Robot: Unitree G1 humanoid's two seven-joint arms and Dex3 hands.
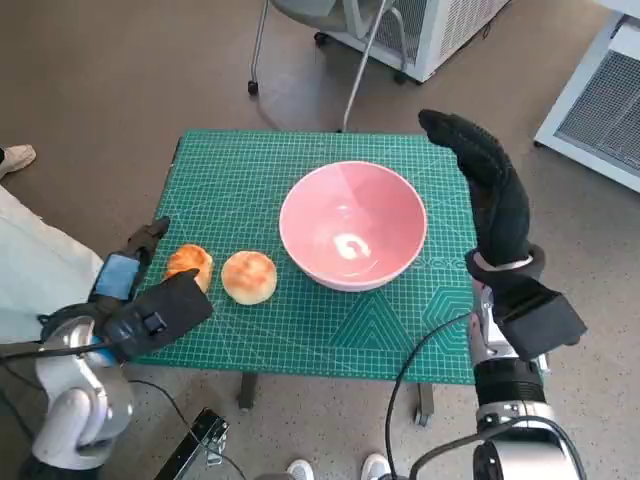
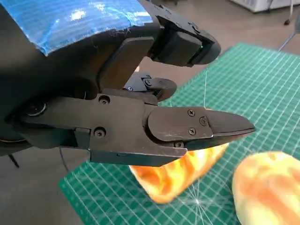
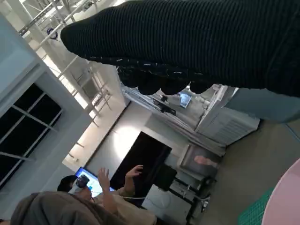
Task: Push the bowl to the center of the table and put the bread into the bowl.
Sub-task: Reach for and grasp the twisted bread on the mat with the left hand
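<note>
A pink bowl [image 1: 352,225] stands empty near the middle of the green mat table [image 1: 240,170]. Two round golden breads lie to its left: one [image 1: 248,277] close to the bowl, the other [image 1: 189,265] nearer the table's left edge. My left hand [image 1: 140,305] hovers by that left bread [image 2: 173,178] with its black fingers [image 2: 201,124] spread just above it, holding nothing; the second bread [image 2: 267,187] lies beyond. My right hand [image 1: 492,190] in its glove [image 3: 187,42] stands flat and open to the right of the bowl, a small gap from the rim [image 3: 286,201].
Chair legs [image 1: 345,70] and a white cabinet [image 1: 440,30] stand beyond the far edge, another white unit [image 1: 600,100] at the far right. A person's pale trouser leg [image 1: 30,270] is at the left, shoes [image 1: 335,468] below the near edge.
</note>
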